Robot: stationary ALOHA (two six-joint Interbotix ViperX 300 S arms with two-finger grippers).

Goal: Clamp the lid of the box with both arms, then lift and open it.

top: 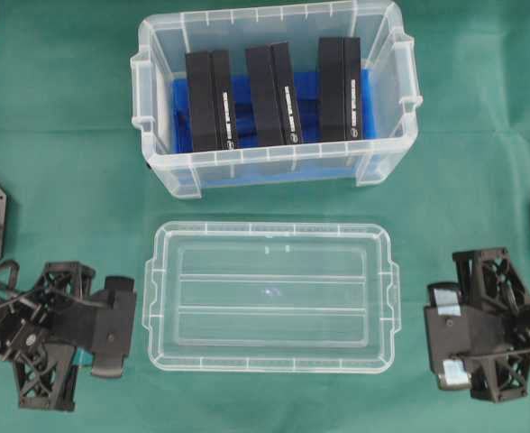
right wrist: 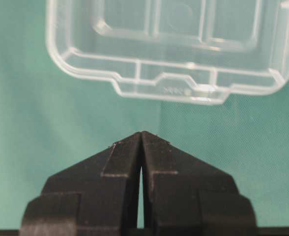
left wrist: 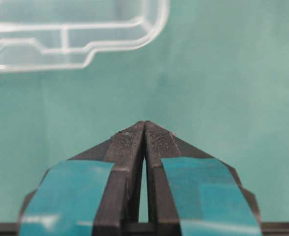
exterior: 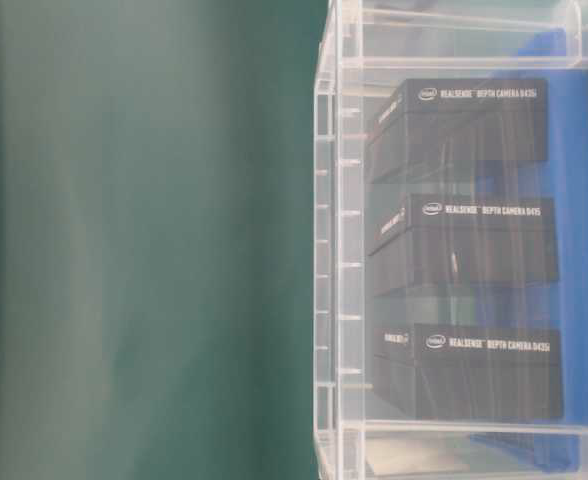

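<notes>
- While both pincers hover above the green cloth (top: pixel 67 162), neither one grips anything: the left gripper (left wrist: pixel 144 127) shows its two flat tips pressed together, clenched on nothing, with teal tape on the outer face of each jaw.
- Just ahead of the left gripper's tips lies bare cloth; beyond that, ahead and off to the left in its wrist view, sits a rounded corner and end tab of the lid (top: pixel 272 298).
- The right gripper (right wrist: pixel 142 135) is likewise clenched, tip against tip, with only a thin slit lower down between the jaws, and nothing between them.
- Straight ahead of the right gripper's tips, past a strip of bare cloth, lies the near end of the lid with its small end tab facing the pincer; the two are apart, not touching.
- Seen from overhead, the lid lies flat on the cloth between the two pincers, off the box, its two long ridges running from one gripper's side to the other's.
- Farther off, beyond the lid's far long edge and apart from it, stands the box (top: pixel 274 167), open at the top.
- Inside the box three black blocks (top: pixel 211 99) stand side by side on a blue liner (top: pixel 242 90).
</notes>
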